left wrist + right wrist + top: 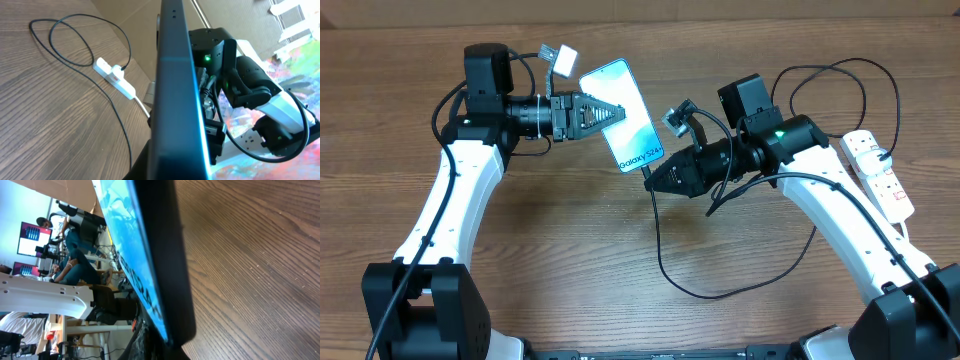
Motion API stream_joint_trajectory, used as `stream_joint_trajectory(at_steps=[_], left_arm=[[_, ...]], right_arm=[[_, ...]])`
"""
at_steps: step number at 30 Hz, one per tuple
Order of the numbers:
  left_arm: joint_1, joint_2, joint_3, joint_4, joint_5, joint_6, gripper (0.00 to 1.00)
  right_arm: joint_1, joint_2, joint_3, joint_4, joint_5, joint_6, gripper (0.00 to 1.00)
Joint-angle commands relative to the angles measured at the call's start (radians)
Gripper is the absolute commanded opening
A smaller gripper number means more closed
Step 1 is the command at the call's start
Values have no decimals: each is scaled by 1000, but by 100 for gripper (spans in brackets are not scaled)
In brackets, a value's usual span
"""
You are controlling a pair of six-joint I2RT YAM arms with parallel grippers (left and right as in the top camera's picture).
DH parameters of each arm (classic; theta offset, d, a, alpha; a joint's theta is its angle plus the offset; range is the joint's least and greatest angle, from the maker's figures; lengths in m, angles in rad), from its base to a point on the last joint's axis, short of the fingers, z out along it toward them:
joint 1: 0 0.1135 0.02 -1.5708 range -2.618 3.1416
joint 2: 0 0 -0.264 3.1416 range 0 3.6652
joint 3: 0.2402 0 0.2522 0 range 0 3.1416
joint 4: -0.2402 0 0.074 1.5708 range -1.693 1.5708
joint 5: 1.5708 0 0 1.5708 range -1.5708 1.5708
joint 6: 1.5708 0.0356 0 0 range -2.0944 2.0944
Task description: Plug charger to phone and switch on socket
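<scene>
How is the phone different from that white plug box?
The phone is held up in the air, tilted, by the left hand; the power strip lies flat on the table. The phone has a blue-white screen with dark edges; the power strip is plain white with little red switches. Both are long rectangles.

Phone (624,112) between left gripper (618,113) and right gripper (651,181); socket (880,172) far right; charger (665,265) looped between socket and phone.

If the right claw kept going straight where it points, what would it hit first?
Probably the phone, its near end just ahead of the right gripper; depth is hard to judge.
</scene>
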Motion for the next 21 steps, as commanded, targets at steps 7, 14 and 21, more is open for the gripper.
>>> stream_joint_trajectory(at_steps=[7, 14, 21], left_arm=[[-48, -15, 12, -86, 135, 67, 4], [-50, -15, 12, -139, 135, 100, 4], [-77, -15, 12, -146, 135, 112, 4]], right_arm=[[2, -29, 31, 28, 6, -6, 4], [2, -29, 69, 12, 47, -6, 4], [2, -29, 73, 12, 47, -6, 4]])
